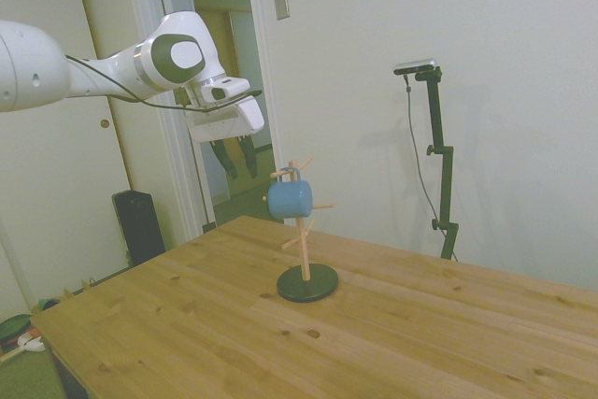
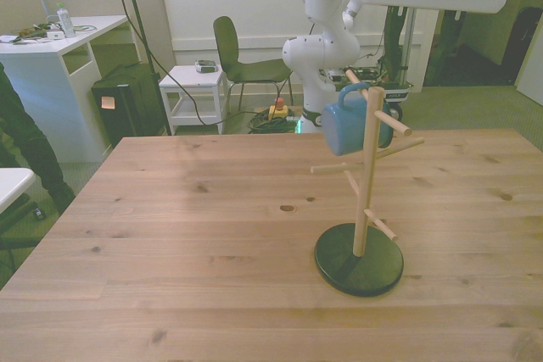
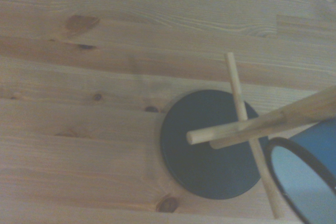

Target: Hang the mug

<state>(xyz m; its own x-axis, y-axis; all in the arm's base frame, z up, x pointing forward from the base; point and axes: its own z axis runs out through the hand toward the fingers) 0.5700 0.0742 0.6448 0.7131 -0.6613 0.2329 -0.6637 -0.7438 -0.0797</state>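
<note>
The blue mug hangs on a peg of the wooden mug tree. The gripper is up high, apart from it.

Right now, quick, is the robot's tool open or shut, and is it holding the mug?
Tool: open, holding nothing, up in the air. The mug hangs by its handle on the wooden mug tree.

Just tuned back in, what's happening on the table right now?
The mug hangs by its handle on an upper peg of the wooden mug tree, which stands on its dark round base on the wooden table. Nothing is holding the mug. The gripper is up in the air to the side view's left of the tree, fingers open and empty. By the look of it, the hanging is done.
</note>
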